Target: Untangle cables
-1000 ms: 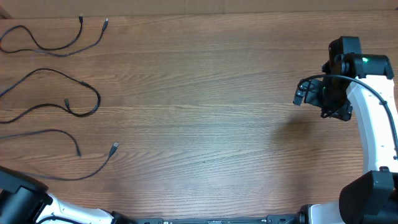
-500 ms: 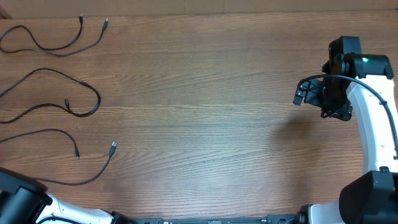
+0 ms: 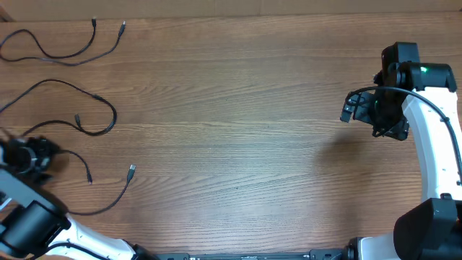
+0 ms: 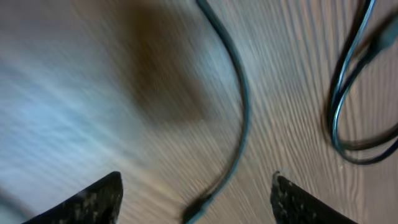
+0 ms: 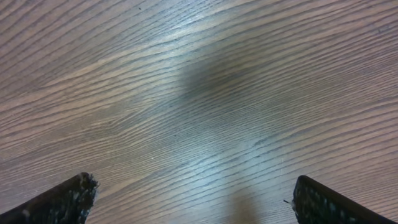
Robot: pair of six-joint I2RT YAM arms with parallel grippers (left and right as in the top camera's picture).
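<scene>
- Lying along the left side of the wooden tabletop (image 3: 238,130), farthest up in the overhead view: top cable (image 3: 72,63), thin, black, in a loose wave, both small plugs pointing to the far edge, close together.
- Middle cable (image 3: 112,112): thin, black, arched, then curled back in a hook-shaped loop, one plug inside the loop; the other end off the left edge of the view.
- Bottom cable (image 3: 115,198): thin, black, one plug tilted up to the right, another hanging at the end of a low arc; apart from the middle cable wherever visible.
- Left hand (image 3: 32,153): at the left edge, over the arc of the bottom cable; fingers spread wide, gripping nothing.
- Left wrist view, blurred: left hand (image 4: 196,199) fingertips wide apart, a cable strand (image 4: 239,93) running down between them to a plug, touching neither; a second loop at right; cannot tell which cables.
- Right hand (image 3: 349,112): far right, well apart from all cables; fully spread and empty (image 5: 196,202), over bare wood.
</scene>
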